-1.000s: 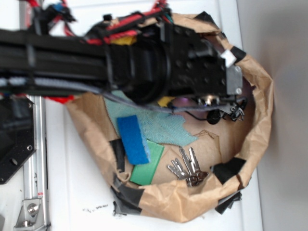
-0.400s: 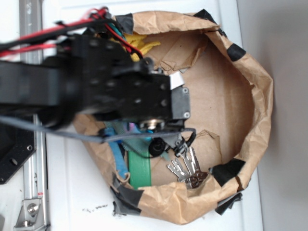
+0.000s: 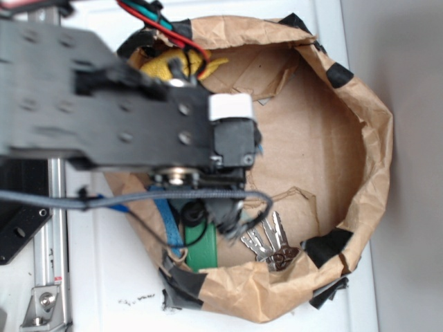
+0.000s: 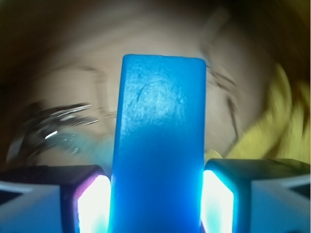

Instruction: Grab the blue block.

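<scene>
Tool: in the wrist view the tool (image 4: 156,194) is closed on the blue block (image 4: 158,145), one glowing pad (image 4: 92,204) pressed to each long side of it.
Blue block: a flat, smooth slab standing on end between the pads, its rounded top edge pointing away from the camera and its lower end running out of the bottom of the picture.
Block from outside: the exterior view does not show it; the black arm (image 3: 104,97) covers the spot where the tool hangs.
Arm: it reaches in from the left over the left half of the brown paper bag (image 3: 367,166), with red and green wires at its top edge and a thin black cable looping under it.
Bag: open-mouthed, its rim rolled down and patched with black tape, lying on the white worktop (image 3: 104,277).
Inside the bag: a bunch of silver keys (image 3: 270,242) near the lower rim, a green flat piece (image 3: 201,249) just left of them, a blue strip (image 3: 169,221) beside the green piece, and something yellow (image 3: 163,66) at the upper left, partly under the arm.
Wrist background: blurred keys at left, a yellow smear at right, brown paper behind the block.
</scene>
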You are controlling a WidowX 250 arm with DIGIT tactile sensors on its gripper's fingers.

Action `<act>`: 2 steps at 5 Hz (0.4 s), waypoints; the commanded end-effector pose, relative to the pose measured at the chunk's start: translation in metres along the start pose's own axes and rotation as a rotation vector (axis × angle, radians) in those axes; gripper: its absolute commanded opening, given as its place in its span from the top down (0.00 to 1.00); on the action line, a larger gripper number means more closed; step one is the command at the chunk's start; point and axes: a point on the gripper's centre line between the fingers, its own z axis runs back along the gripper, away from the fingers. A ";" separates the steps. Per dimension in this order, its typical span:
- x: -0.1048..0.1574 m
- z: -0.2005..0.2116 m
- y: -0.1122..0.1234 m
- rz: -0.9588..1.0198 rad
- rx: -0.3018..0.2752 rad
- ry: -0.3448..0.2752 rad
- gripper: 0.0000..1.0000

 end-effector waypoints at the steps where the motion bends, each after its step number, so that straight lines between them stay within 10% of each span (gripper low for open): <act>1: 0.045 0.049 0.019 -0.152 -0.001 -0.140 1.00; 2: 0.062 0.043 0.018 -0.128 0.067 -0.128 1.00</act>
